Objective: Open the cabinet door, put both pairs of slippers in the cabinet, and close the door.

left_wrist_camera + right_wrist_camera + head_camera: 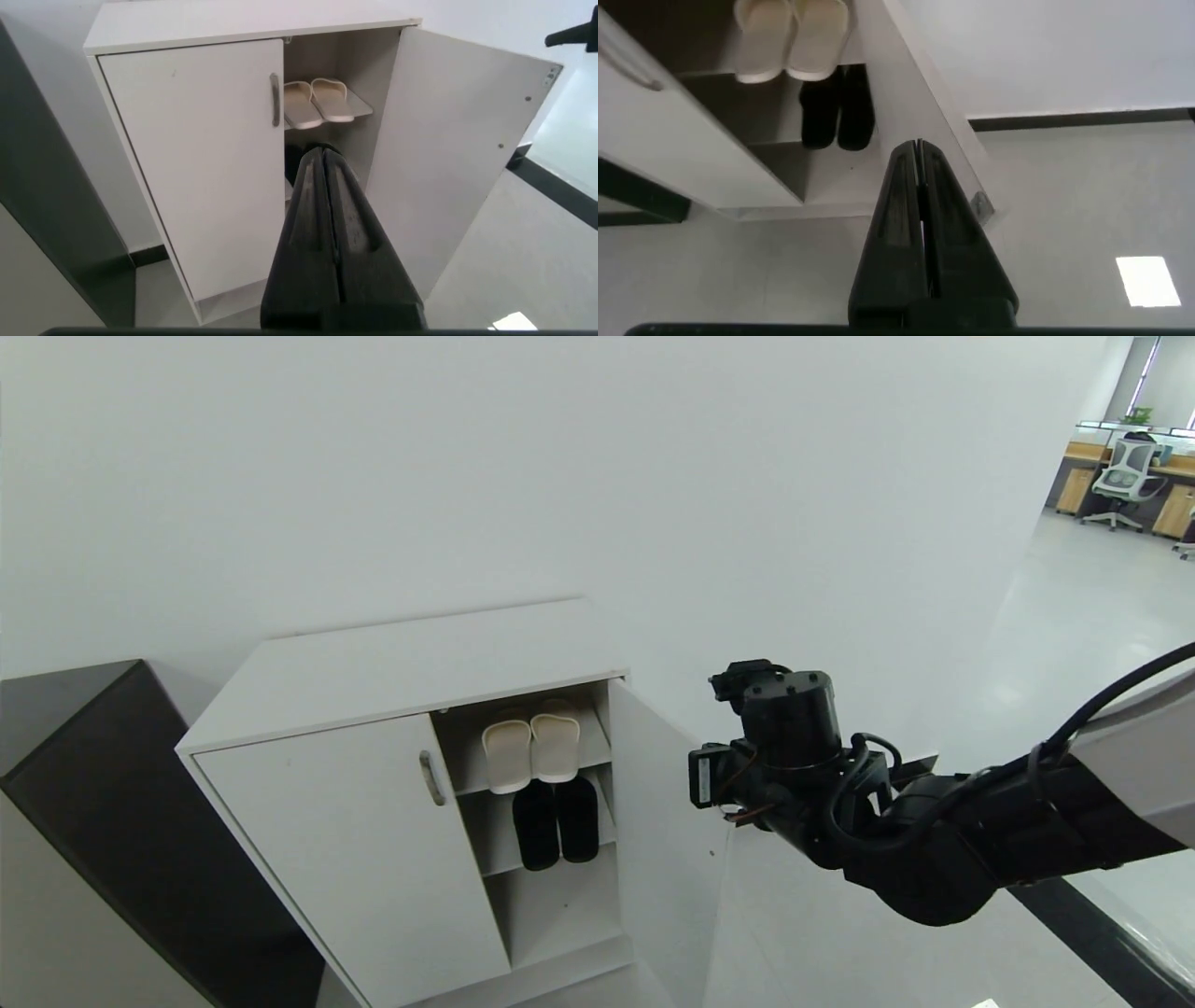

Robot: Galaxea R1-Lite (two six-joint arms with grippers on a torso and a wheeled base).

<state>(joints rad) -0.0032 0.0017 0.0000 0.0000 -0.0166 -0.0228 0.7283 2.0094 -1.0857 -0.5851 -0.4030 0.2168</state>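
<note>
— Where are the slippers?
— Both pairs are shelved, mid-frame: white slippers (532,754) above black slippers (555,821). My right tool (920,149), clenched empty, hangs beside the open door (667,859), I judge to push it shut. My left tool (323,154) is clenched too.

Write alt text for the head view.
A white cabinet stands with its right door open, showing white slippers on the top shelf and black slippers on the shelf below. The robot's right arm is just beside the open door.
</note>
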